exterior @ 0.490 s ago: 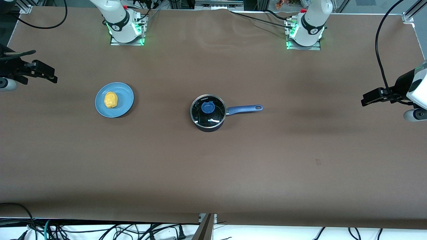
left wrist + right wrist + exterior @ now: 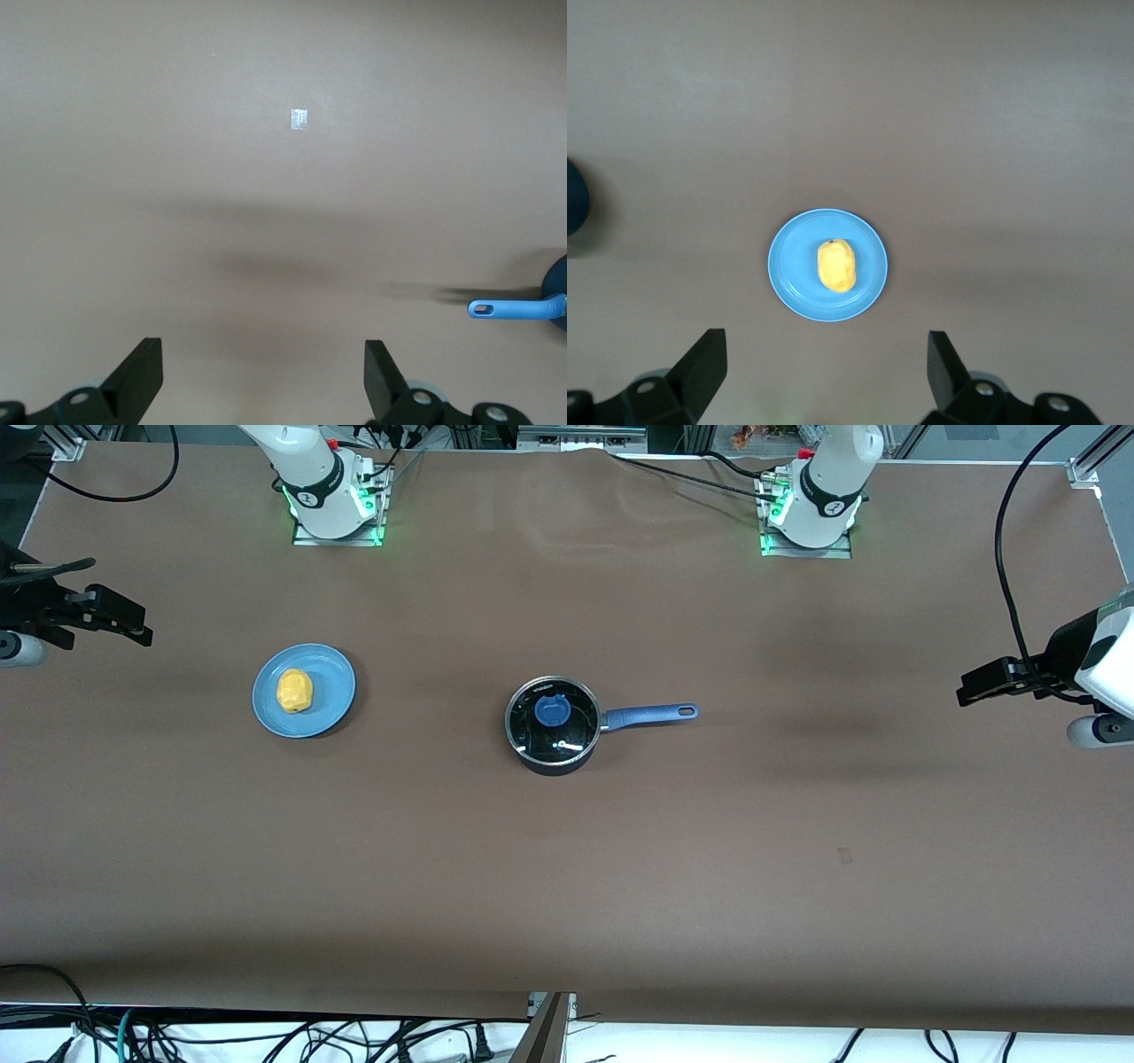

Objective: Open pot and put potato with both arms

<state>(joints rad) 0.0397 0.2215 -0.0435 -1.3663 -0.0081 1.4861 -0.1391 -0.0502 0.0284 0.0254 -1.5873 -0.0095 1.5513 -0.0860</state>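
The black pot (image 2: 551, 731) stands mid-table with its glass lid on, a blue knob (image 2: 551, 710) on top and its dark-blue handle (image 2: 651, 715) pointing toward the left arm's end. The yellow potato (image 2: 294, 690) lies on a light-blue plate (image 2: 332, 691) toward the right arm's end. My right gripper (image 2: 133, 627) hovers open and empty at that end of the table; its wrist view shows the gripper (image 2: 824, 367), the potato (image 2: 836, 265) and the plate (image 2: 793, 274). My left gripper (image 2: 970, 689) hovers open and empty at the other end; its wrist view shows the gripper (image 2: 263, 372) and the handle tip (image 2: 514, 309).
The brown table cover carries a small pale mark (image 2: 844, 856), which also shows in the left wrist view (image 2: 299, 118). The arm bases (image 2: 337, 505) (image 2: 811, 514) stand along the edge farthest from the front camera. Cables hang below the nearest edge.
My left gripper has not moved. The pot, the potato and the right gripper have not moved.
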